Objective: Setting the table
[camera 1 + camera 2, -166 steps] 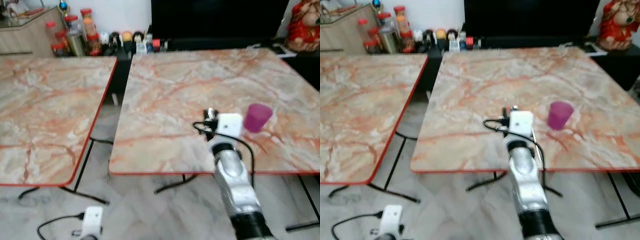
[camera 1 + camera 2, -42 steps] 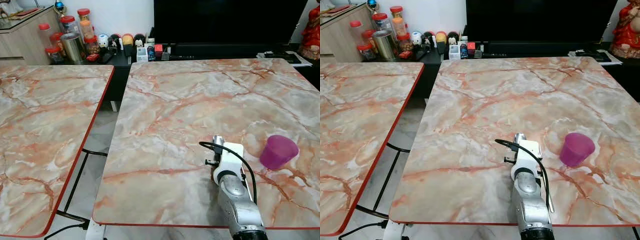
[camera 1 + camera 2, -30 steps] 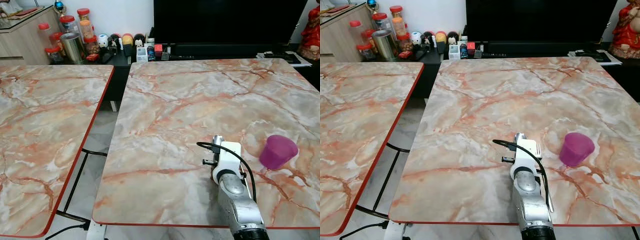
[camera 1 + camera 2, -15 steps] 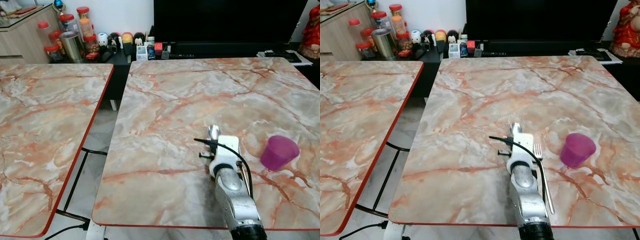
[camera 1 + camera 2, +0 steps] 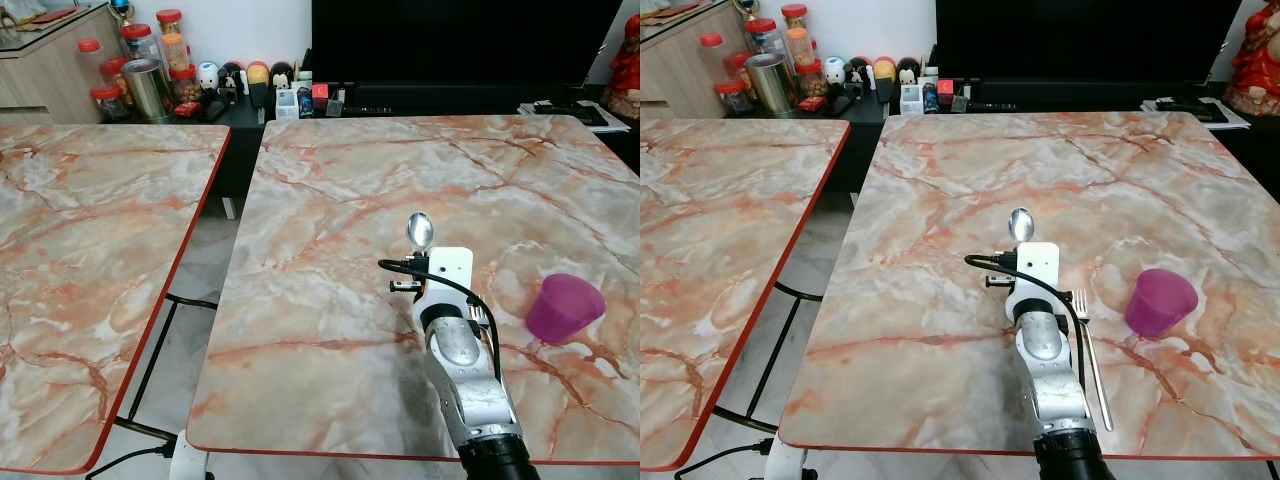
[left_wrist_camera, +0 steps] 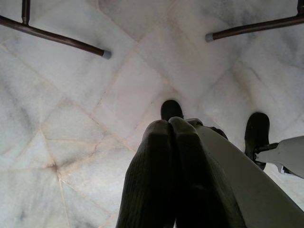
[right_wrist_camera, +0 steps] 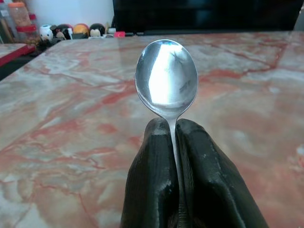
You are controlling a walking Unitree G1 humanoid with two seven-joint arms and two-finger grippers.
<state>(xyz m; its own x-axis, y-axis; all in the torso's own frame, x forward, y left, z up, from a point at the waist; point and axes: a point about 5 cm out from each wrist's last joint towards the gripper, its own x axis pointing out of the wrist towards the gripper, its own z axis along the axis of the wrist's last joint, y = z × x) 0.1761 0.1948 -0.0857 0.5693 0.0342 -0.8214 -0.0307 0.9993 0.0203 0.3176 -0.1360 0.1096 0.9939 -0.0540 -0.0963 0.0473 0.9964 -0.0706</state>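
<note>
My right gripper (image 7: 173, 127) is shut on the handle of a steel spoon (image 7: 166, 78), whose bowl (image 5: 418, 230) sticks out past the white wrist mount above the marble table (image 5: 330, 200). A fork (image 5: 1090, 352) lies flat on the table just right of my right arm. Further right, a little right of the table's middle, stands a purple cup (image 5: 1160, 302). In the left wrist view my left gripper (image 6: 168, 126) hangs shut over the tiled floor, holding nothing.
A second marble table (image 5: 90, 220) stands to the left, across a gap with metal table legs (image 5: 165, 340). Jars and tins (image 5: 150, 70) crowd a low cabinet behind. A dark screen (image 5: 450, 40) and a red figurine (image 5: 628, 60) lie beyond the far edge.
My right arm has pushed forward over the table with the spoon, so its bowl now shows beyond the wrist. The fork and cup stay where they were.
</note>
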